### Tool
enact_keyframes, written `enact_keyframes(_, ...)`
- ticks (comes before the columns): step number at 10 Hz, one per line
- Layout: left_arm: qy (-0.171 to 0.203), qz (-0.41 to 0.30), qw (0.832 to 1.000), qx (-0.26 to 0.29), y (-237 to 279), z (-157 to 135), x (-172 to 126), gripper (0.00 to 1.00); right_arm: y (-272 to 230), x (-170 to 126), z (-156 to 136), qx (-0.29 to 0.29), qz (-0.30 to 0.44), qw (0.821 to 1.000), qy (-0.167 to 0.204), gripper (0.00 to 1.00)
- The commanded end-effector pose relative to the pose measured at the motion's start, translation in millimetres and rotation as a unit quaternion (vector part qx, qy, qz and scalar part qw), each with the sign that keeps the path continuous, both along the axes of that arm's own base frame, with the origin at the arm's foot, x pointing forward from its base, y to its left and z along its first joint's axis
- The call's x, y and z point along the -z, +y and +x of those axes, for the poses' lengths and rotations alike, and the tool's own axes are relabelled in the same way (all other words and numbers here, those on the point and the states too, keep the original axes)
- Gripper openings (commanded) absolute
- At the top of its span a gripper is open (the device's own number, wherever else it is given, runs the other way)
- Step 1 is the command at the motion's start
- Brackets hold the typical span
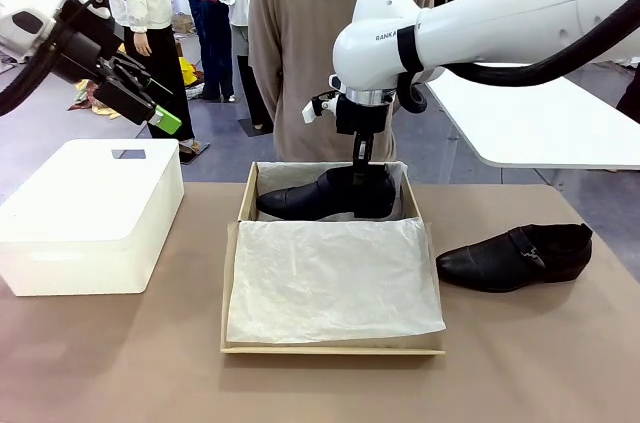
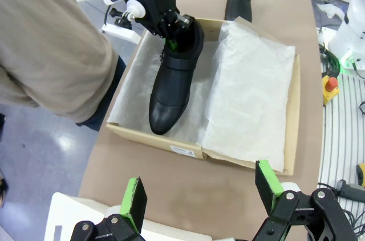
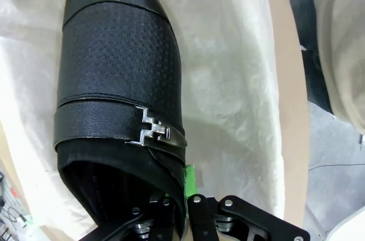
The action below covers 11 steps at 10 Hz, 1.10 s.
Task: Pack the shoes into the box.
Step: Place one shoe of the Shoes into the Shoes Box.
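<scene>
One glossy black shoe [image 1: 322,196] is being lowered into the far part of the tan box [image 1: 232,283], toe to the left, over white tissue [image 1: 330,278]. My right gripper [image 1: 360,161] comes down from above and is shut on the rim of this shoe's opening [image 3: 181,187], a green pad [image 3: 191,178] against the leather. The shoe [image 2: 174,76] and right gripper [image 2: 178,36] also appear in the left wrist view. The second shoe [image 1: 515,256] lies on the table to the right of the box. My left gripper [image 2: 199,195] hangs open, raised at the upper left [image 1: 160,115], holding nothing.
A white plastic bin [image 1: 90,213] with its lid on stands left of the box. A person in a tan sweater [image 1: 340,33] stands at the far table edge behind the box. A white table [image 1: 545,123] sits at the back right.
</scene>
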<state>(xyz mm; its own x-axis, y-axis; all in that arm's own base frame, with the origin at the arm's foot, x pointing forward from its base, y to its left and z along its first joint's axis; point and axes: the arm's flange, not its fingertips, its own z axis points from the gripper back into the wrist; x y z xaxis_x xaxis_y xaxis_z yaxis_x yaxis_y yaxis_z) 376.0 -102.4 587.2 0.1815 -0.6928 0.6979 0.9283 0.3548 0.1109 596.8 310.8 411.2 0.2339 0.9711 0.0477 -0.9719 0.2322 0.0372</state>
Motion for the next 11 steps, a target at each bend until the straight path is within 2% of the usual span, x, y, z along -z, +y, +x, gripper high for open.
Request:
enact_keyframes(1,-0.003,-0.006,1.0,0.008,2,0,0,1.0,-5,5,14,-0.011,-0.005,1.0,-0.008,0.0)
enact_keyframes(5,-0.003,-0.006,1.0,0.008,2,0,0,1.0,-11,22,21,-0.009,-0.015,1.0,0.017,0.0)
enact_keyframes(6,-0.003,-0.006,1.0,0.008,2,0,0,1.0,-11,25,23,-0.008,-0.014,1.0,0.022,0.12)
enact_keyframes(8,-0.003,-0.006,1.0,0.008,2,0,0,1.0,-12,25,24,-0.005,-0.011,0.999,0.03,0.52)
enact_keyframes(10,-0.003,-0.006,1.0,0.008,2,0,0,1.0,-17,11,21,0.001,0.003,0.999,0.036,0.92)
enact_keyframes(11,-0.003,-0.006,1.0,0.008,2,0,0,1.0,-20,1,17,0.002,0.007,0.999,0.033,1.0)
